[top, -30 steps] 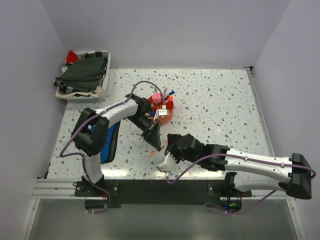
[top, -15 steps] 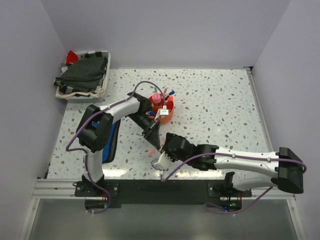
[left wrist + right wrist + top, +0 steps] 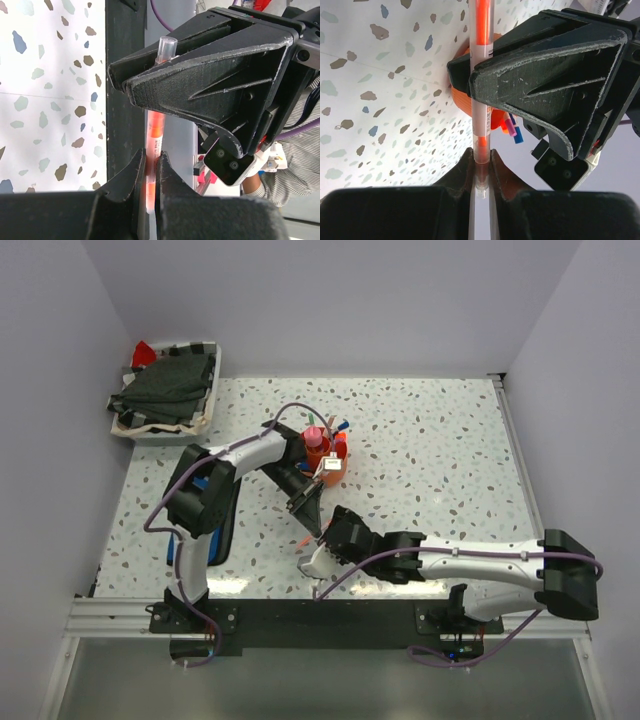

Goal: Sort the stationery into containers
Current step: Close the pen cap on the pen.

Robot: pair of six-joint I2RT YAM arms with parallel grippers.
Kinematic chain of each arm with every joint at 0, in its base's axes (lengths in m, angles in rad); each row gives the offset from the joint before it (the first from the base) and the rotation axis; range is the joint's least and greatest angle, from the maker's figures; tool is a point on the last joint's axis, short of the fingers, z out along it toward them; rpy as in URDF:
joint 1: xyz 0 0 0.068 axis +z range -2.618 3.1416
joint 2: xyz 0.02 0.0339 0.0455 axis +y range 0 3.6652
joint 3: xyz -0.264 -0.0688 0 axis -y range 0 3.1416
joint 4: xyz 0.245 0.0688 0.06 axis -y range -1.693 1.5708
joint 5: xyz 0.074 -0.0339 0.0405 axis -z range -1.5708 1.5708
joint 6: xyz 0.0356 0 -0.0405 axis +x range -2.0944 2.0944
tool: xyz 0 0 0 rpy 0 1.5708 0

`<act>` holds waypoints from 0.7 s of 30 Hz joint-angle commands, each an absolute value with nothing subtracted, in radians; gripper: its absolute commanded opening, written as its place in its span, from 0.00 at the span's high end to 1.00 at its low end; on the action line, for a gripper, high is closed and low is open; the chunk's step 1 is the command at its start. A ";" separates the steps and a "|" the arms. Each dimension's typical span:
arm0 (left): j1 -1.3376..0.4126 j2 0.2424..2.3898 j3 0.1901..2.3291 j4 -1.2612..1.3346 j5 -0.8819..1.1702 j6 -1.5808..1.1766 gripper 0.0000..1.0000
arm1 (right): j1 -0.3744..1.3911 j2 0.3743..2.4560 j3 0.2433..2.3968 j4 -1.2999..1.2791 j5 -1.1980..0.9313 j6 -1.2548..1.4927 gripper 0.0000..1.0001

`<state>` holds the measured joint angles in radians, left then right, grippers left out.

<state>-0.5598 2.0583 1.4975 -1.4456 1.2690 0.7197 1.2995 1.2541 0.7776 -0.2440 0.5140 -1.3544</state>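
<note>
A thin orange pen (image 3: 154, 131) with a clear cap is held at both ends, above the table near its front edge. My left gripper (image 3: 151, 167) is shut on the orange barrel. My right gripper (image 3: 481, 161) is shut on the clear cap end of the pen (image 3: 481, 90). From above, the left gripper (image 3: 312, 523) and the right gripper (image 3: 323, 544) meet tip to tip over the pen (image 3: 303, 541). Behind them stands the round orange organiser (image 3: 330, 468) with a pink tube (image 3: 314, 437) and several pens in it. The blue pouch (image 3: 224, 523) lies under the left arm, mostly hidden.
A white tray (image 3: 205, 418) of dark cloth sits at the back left corner. Pink and blue pen ends (image 3: 513, 129) stick out of the organiser (image 3: 461, 98). The left arm's fingers (image 3: 540, 70) fill the right of the right wrist view.
The right arm's elbow has swung left, its gripper staying next to the left one. The left arm's elbow has swung right. Both grippers stay shut on the pen.
</note>
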 commanded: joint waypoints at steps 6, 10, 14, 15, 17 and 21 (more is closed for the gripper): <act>-0.586 2.071 1.611 -1.312 1.698 0.696 1.00 | 1.448 1.275 0.785 0.087 0.281 -1.328 1.00; -0.598 2.066 1.611 -1.310 1.689 0.696 1.00 | 1.459 1.284 0.766 0.191 0.236 -1.338 1.00; -0.601 2.060 1.603 -1.308 1.671 0.701 1.00 | 1.466 1.299 0.782 0.204 0.245 -1.351 1.00; -0.601 2.057 1.603 -1.312 1.660 0.706 1.00 | 1.466 1.296 0.787 0.178 0.258 -1.356 1.00; -0.597 2.027 1.589 -1.315 1.634 0.709 1.00 | 1.466 1.296 0.824 0.115 0.337 -1.350 1.00; -0.594 1.954 1.537 -1.315 1.577 0.712 1.00 | 1.465 1.249 0.828 0.026 0.478 -1.344 0.87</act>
<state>-0.5816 2.0598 1.5276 -1.5021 1.1877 0.7265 1.3632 1.2816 0.7364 -0.1543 0.6136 -1.3231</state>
